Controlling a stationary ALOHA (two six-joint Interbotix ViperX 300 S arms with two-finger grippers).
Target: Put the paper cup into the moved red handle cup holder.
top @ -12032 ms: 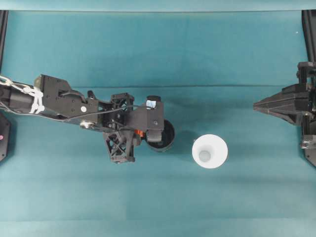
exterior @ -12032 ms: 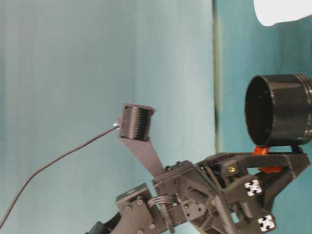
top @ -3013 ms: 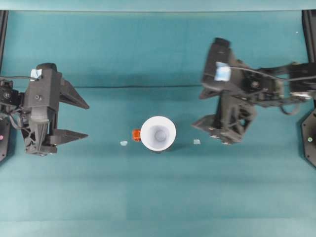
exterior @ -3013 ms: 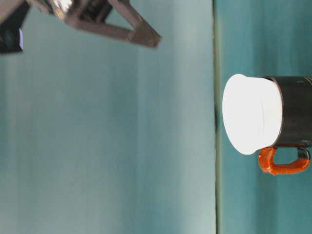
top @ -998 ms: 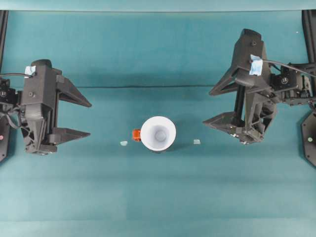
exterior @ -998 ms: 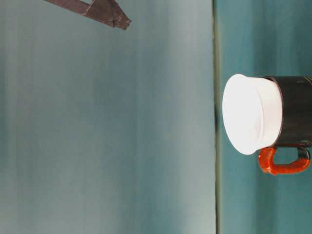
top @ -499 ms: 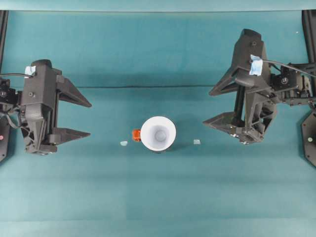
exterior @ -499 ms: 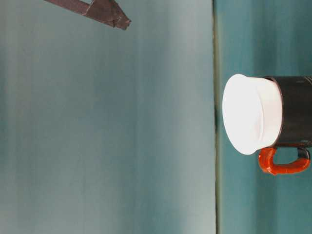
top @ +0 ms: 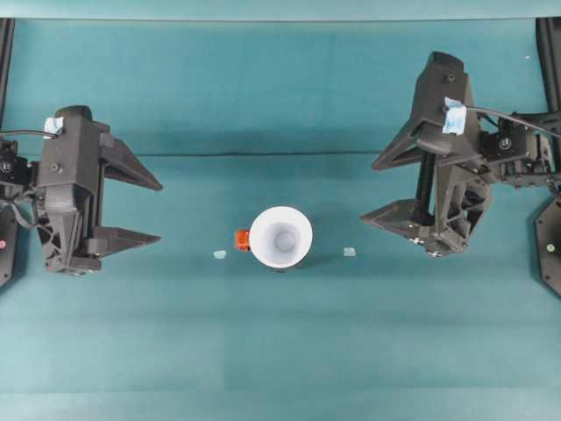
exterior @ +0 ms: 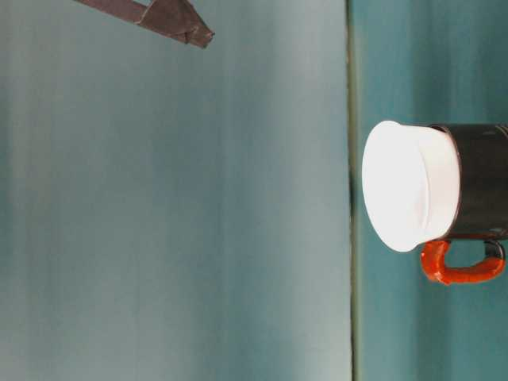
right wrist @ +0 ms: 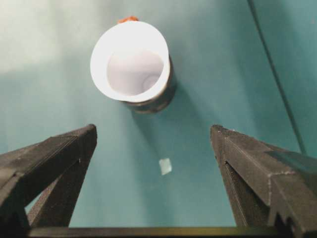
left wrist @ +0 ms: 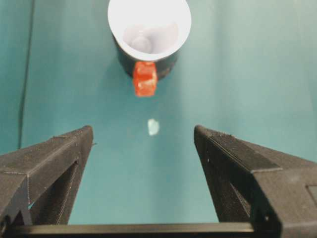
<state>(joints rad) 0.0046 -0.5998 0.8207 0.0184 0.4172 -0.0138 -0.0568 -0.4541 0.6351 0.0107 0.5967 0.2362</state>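
Paper cup point(top: 281, 238) seated in red handle cup holder point(exterior: 478, 182).
Left claw point(top: 145, 211) and right claw point(top: 379, 189) both wide, well apart from cup, on either side.

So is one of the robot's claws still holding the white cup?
No. The paper cup sits in the red handle cup holder, and the left gripper and right gripper are both open, well away.

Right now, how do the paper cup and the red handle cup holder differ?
The paper cup is white and flares to a wide rim; the red handle cup holder is black, straight-walled, with an orange-red handle. The cup sits inside and rises above the holder, which stands on the table. Both are upright.
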